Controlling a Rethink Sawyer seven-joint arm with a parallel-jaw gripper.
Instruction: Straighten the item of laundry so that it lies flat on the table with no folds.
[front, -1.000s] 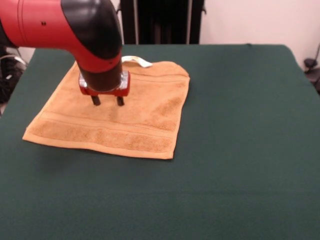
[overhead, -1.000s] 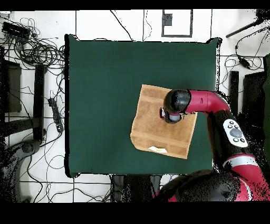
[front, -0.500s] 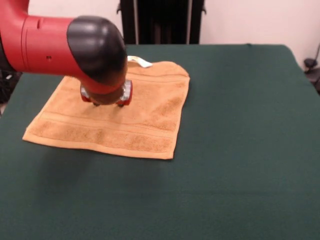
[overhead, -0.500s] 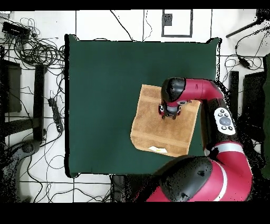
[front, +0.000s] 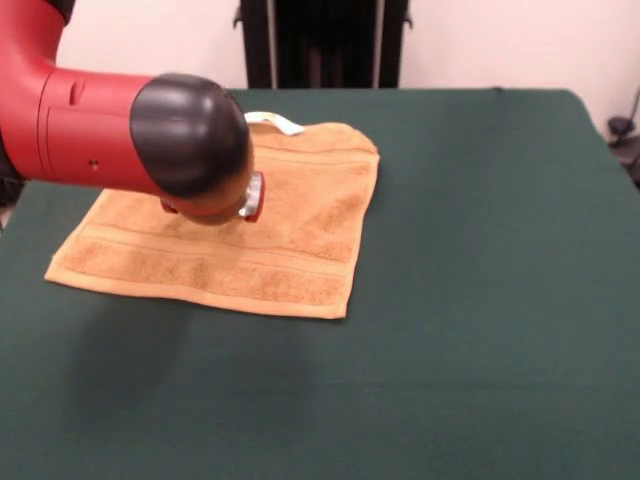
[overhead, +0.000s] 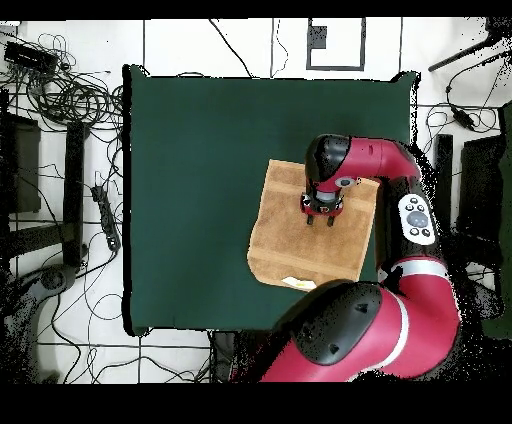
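Though tilted within the last second, hangs with the gripper (overhead: 320, 219) parted and empty, close above the orange-tan hand towel (front: 270, 240); mostly hidden in the front view behind the black elbow (front: 190, 135). Has left the towel unmoved on the green table (front: 480, 250), square and seemingly doubled over, white tag (front: 275, 122) at its far edge there. Probably means a grasp about to begin; no unfolding yet.

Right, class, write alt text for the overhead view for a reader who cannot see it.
A red and black robot arm reaches over an orange-tan towel lying on a dark green table, its gripper open above the towel's middle. Cables clutter the floor around the table.
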